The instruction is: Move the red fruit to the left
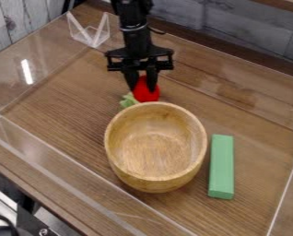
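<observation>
Wooden bowl (156, 146) beside green block (222, 166)

wood-grain table (63, 120) inside clear walls (20, 64), grey planks (253, 32) behind.

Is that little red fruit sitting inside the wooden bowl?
No, the red fruit lies on the table just behind the wooden bowl, with the gripper closed around it.

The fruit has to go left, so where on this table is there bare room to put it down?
Bare wood lies left of the bowl and gripper, out to the clear left wall. The far right corner is bare too. It is crowded where the fruit sits by the bowl's rim, and between bowl and green block.
</observation>
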Available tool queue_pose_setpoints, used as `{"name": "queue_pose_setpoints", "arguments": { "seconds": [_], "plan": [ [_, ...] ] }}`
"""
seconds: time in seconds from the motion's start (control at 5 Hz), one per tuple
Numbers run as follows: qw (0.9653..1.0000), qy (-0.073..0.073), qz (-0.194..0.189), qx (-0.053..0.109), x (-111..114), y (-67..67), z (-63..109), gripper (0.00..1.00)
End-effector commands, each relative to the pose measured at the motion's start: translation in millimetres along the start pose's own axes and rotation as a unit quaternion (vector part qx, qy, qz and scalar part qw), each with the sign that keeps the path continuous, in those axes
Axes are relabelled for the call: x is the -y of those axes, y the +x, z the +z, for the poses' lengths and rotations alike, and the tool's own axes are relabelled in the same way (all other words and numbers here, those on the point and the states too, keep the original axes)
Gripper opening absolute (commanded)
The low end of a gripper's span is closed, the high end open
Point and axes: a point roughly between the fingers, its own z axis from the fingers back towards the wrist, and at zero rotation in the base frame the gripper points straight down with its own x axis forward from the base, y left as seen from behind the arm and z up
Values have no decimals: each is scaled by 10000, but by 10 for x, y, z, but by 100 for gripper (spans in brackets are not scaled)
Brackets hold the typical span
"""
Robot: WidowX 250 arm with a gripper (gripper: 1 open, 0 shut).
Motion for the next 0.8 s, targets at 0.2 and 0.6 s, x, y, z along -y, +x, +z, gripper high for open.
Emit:
{"name": "queue_pose_setpoints", "arguments": {
  "seconds": [0.2, 0.6],
  "plan": [
    [9982, -232, -140, 532, -103, 69, 642, 0],
    [9964, -287, -444, 662, -497, 431, 975, 0]
  ]
}}
